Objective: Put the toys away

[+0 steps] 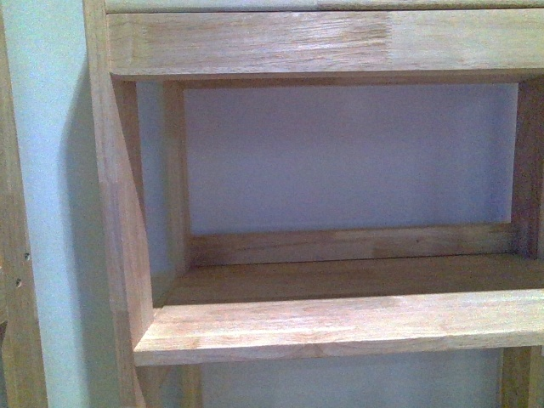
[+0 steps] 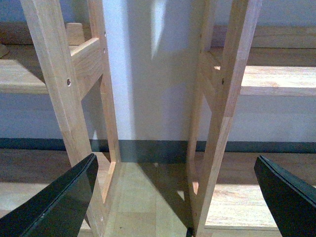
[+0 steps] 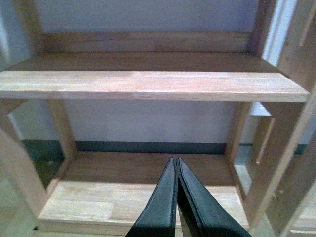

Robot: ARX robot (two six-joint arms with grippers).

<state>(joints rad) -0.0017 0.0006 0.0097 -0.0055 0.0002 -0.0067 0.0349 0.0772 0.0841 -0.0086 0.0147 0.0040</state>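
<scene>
The left gripper (image 2: pixel 173 197) is spread wide in the left wrist view, one dark finger (image 2: pixel 54 202) in the lower left corner and the other in the lower right, with nothing between them. Past them, mid-frame, two wooden shelf posts (image 2: pixel 224 113) stand side by side with a gap between, a pale wall (image 2: pixel 153 89) and a dark baseboard (image 2: pixel 153 150) behind, and wood floor (image 2: pixel 143 197) below.

The right gripper (image 3: pixel 177 165) has its fingers pressed together, empty, at the bottom centre of the right wrist view. It points at a wooden shelf unit: a bottom board (image 3: pixel 123 202) just beyond the tips and a middle board (image 3: pixel 148 84) across the upper half.

The front view shows only a shelf bay (image 1: pixel 340 323) against the wall.

No toy shows in any view, so its place relative to either gripper cannot be told.
</scene>
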